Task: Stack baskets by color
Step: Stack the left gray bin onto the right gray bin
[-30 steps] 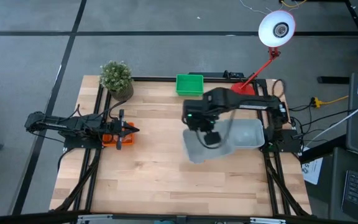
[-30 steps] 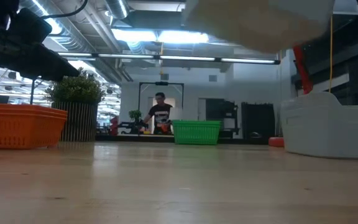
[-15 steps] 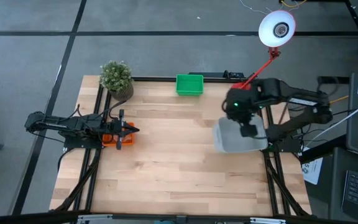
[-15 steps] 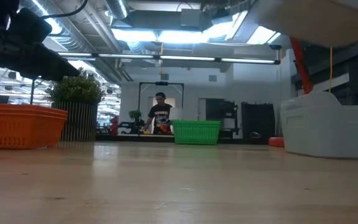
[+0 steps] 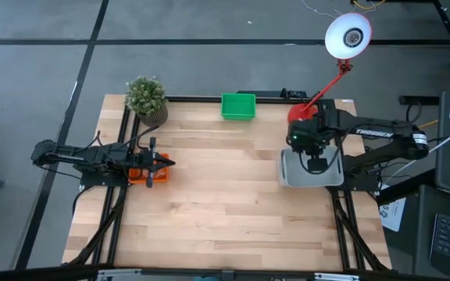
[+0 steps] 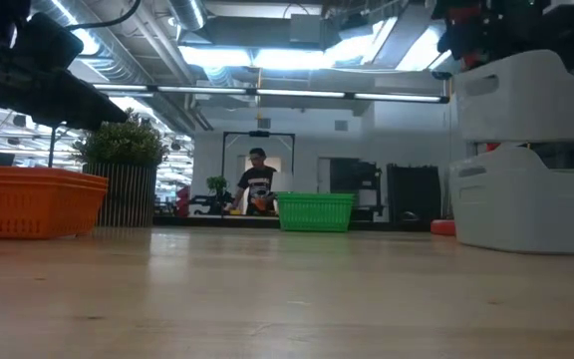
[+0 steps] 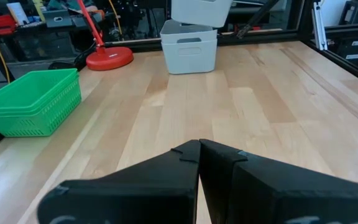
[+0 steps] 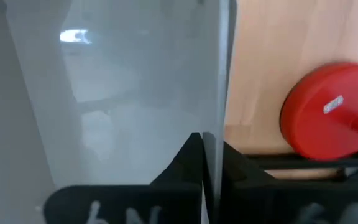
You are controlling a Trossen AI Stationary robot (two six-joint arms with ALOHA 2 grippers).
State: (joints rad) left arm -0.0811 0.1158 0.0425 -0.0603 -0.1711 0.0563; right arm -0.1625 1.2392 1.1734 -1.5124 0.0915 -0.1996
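Grey basket (image 6: 531, 95) hangs in the air directly above a second grey basket (image 6: 526, 209), which stands on the table (image 5: 209, 203) at the right edge, just beside the red lamp base (image 8: 328, 112). In the low view I see a clear gap between the two, so the upper one is not yet nested.

I hold it with the right gripper (image 5: 316, 162), whose fingers are pinched on one thin side wall; the right wrist view shows the wall running between them, with the pale inside of the basket filling most of the picture.

I judge this basket to be light and rather stiff, but the wall is thin plastic and smooth, so it may swing or slip if I move fast. The rim of a long wall, near its middle, seems to me the best place to take hold, since a grip near a corner would let it tilt. To nest well, it must come down level and square over the lower one.

The green basket (image 5: 238, 106) sits at the far edge of the table, well apart. The orange basket (image 6: 33, 199) is at the left side, near the potted plant (image 5: 147, 97). The left gripper (image 5: 156, 162) waits closed and empty above that orange one.
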